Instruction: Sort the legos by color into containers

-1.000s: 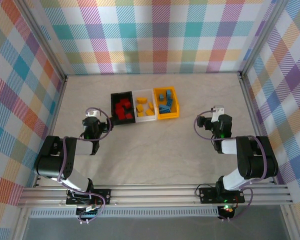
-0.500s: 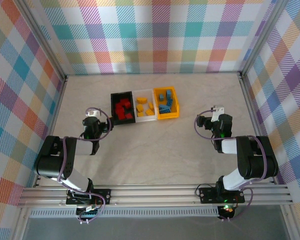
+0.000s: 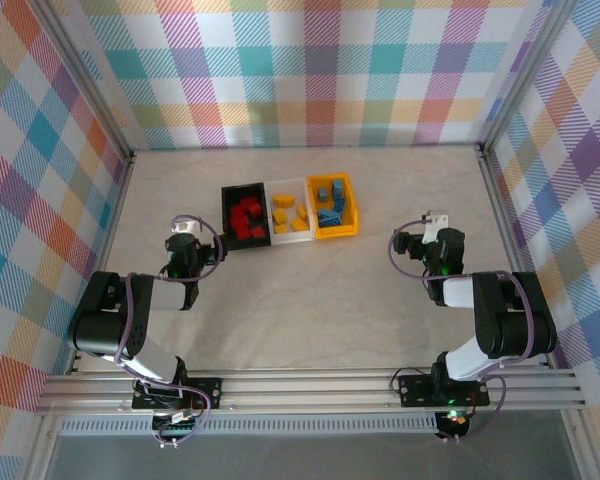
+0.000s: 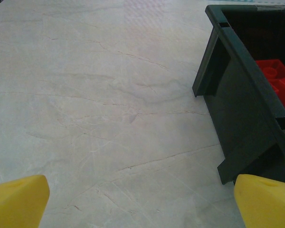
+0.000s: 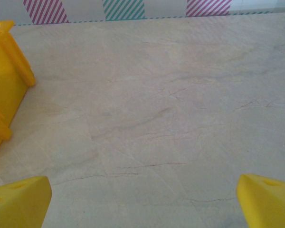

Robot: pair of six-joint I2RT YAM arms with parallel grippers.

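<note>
left gripper (image 4: 141, 202): jaws spread wide, holding nothing
black bin (image 4: 237, 114): front-right of those jaws, red legos (image 4: 274, 76) inside
right gripper (image 5: 142, 199): same deal, spread wide, nothing held
yellow bin (image 5: 4, 80): front-left of its jaws

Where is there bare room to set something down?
Crowded: black bin, white bin and yellow bin, side by side, holding legos. Bare: the table between the left tool and right tool, nearer than that row; the strip from row to back wall; either end of the row.
</note>
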